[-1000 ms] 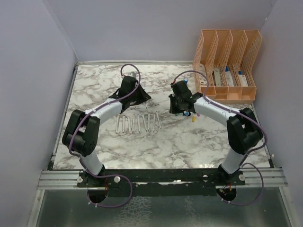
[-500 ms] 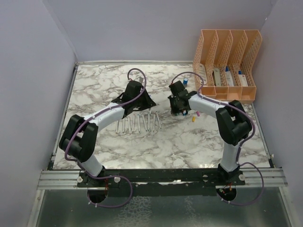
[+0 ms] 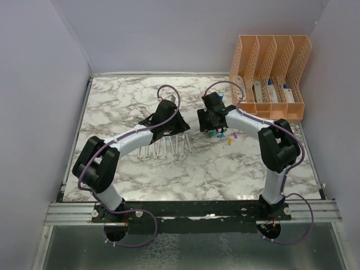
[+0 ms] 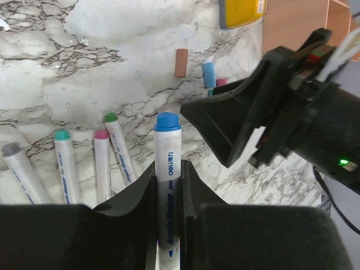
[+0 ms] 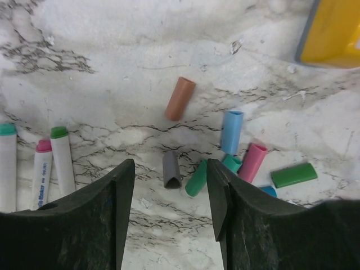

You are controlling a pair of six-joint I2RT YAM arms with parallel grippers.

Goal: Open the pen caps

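Blue-tipped pen [image 4: 167, 140] is sitting clamped in the left gripper [image 4: 167, 171]; right gripper [image 5: 170, 191] is hanging released, loose pen caps [image 5: 171, 169] lying between its jaws.

Nine loose pen caps [image 5: 231, 131], about nine pens [image 4: 102, 166] visible, one orange organizer [image 3: 279, 111]
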